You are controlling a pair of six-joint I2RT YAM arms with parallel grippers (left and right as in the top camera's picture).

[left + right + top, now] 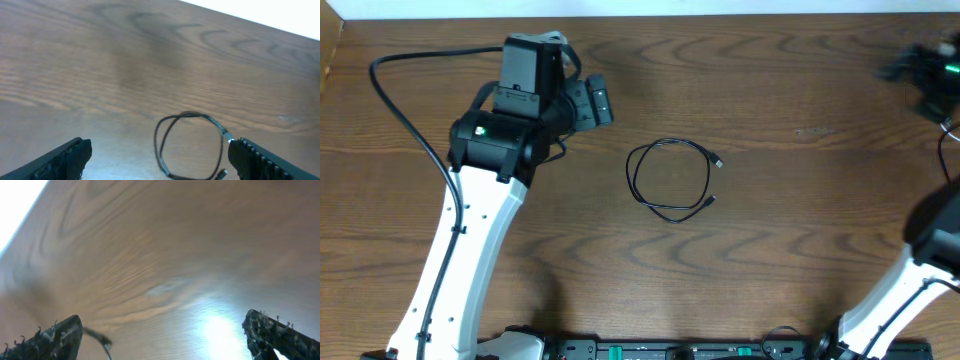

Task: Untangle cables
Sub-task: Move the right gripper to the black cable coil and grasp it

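Both arms look like the same build. The left arm [470, 260] is a long glossy white link with a few small dark dots on it that look like screws. It's topped by a chunky black joint housing [500, 140] with a tiny green light. A thick black wire [374, 70] loops off the top of it, and a thin dark line runs down the white part. The left gripper [603, 103] is a boxy black block. Up close, its fingers [62, 160] are matte black with ribbed edges. The right arm [880, 300] is white lower down and black above. The right gripper [925, 65] is a blurry black shape with a green glow, and its fingers [52, 337] have scruffy, bristly edges.
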